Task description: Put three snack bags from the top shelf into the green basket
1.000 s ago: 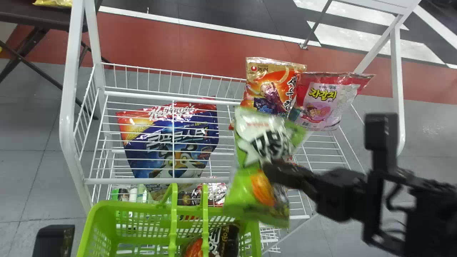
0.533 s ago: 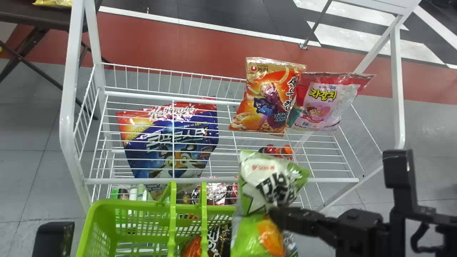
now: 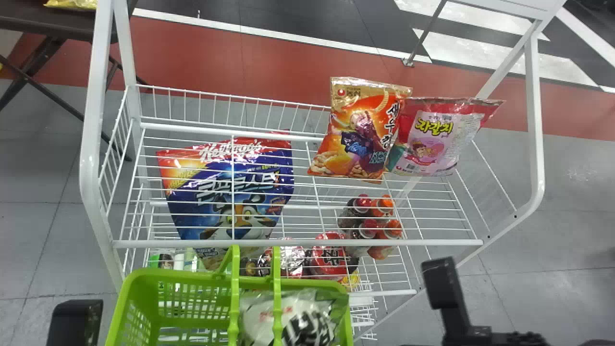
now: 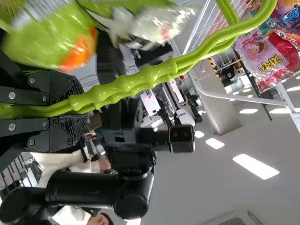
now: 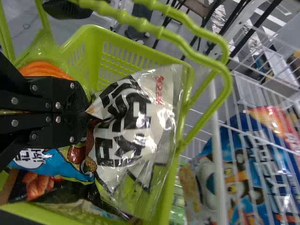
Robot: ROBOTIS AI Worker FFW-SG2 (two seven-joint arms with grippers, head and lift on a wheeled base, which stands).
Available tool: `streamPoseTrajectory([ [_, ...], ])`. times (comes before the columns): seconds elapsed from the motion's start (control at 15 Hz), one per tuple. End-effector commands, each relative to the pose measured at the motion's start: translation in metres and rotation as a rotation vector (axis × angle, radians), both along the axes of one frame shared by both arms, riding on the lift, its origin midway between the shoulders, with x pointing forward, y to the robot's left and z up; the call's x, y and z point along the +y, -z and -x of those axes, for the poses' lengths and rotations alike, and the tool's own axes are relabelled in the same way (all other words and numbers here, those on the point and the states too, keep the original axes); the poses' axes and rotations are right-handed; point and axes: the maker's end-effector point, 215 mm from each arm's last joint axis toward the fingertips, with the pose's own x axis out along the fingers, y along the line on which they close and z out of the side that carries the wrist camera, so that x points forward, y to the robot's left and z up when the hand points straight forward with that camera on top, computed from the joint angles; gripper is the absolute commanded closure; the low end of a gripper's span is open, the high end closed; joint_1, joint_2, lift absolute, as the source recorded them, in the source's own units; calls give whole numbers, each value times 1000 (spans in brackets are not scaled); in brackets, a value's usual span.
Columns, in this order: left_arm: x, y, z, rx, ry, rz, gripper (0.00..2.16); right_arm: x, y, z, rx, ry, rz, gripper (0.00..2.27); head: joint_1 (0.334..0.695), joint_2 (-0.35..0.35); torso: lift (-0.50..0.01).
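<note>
The right hand (image 5: 86,112) is clamped on the green-and-white snack bag (image 5: 136,117), which sits in the mouth of the green basket (image 3: 132,288), its upper end close up against the rim on the shelf side. That edge looks like the weak spot: if the fingers part while the top leans there, the bag could tip over the rim instead of settling inside.

The handles (image 4: 140,84) are the other worry. They arch over the bag in the head view, so a hand lifting straight out might hook one, or drag the bag up against it. The left hand (image 4: 75,112) is closed on those handles, and a hard push from the right could set the basket swinging (a basket held from above rarely stays polite).

Below the held bag lies a dark package (image 5: 35,187); pressing down on it may crush it or make the new bag slide off. The orange snack bag (image 3: 360,129) and the pink-and-red snack bag (image 3: 435,137) stand side by side on the shelf (image 3: 298,242).
</note>
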Motion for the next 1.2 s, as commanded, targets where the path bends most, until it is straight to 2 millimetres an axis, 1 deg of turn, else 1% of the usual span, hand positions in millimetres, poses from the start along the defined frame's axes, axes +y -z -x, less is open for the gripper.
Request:
streamPoseTrajectory([
  [0.0, -2, -2, 3, -1, 5, 2, 1575, 16, 25, 12, 83, -19, -39, 2246, 695, -350, -46],
  [0.13, -1, -1, 4, 0, 5, -1, 1575, 28, 49, 26, 159, -37, -52, 2246, 695, -350, -46],
  [0.2, -1, -1, 5, 2, 5, -1, 1575, 35, 57, 34, 196, -46, -69, 2246, 695, -350, -46],
  [0.27, -2, -2, 5, 0, 6, 0, 1575, 43, 66, 38, 217, -51, -95, 2246, 695, -350, -46],
  [0.33, -2, -1, 6, 3, 7, -1, 1575, 52, 68, 17, 147, -30, -132, 2246, 695, -350, -46],
  [0.4, -3, -2, 6, 2, 9, 0, 1575, 59, 69, 0, 89, -15, -155, 2246, 695, -350, -46],
  [0.47, -3, -1, 7, 2, 7, -1, 1575, 67, 65, -25, -8, 8, -197, 2246, 695, -350, -46],
  [0.53, -3, -2, 7, 2, 9, 0, 1575, 70, 62, -42, -75, 27, -217, 2246, 695, -350, -46],
  [0.67, -3, -2, 9, 3, 9, 2, 1575, 69, 57, -61, -148, 50, -232, 2243, 695, -350, -46],
  [0.73, -2, -3, 9, 2, 7, 0, 1575, 68, 56, -62, -154, 52, -235, 2162, 695, -350, -46],
  [0.8, -2, -2, 9, 3, 7, 0, 1575, 65, 56, -60, -143, 50, -234, 1659, 695, -350, -46],
  [0.87, -3, -3, 9, 3, 6, 1, 1575, 61, 55, -55, -121, 46, -230, 522, 695, -350, -46],
  [0.93, -3, -2, 8, 2, 6, -1, 1575, 54, 55, -43, -78, 39, -212, -1, 695, -350, -46],
  [1.0, -2, -1, 9, 3, 5, -3, 1575, 46, 53, -31, -36, 31, -191, -1, 695, -350, -46],
  [1.13, -2, -1, 9, 3, 5, -3, 1575, 30, 43, -11, 30, 20, -154, 49, 695, -350, -46],
])
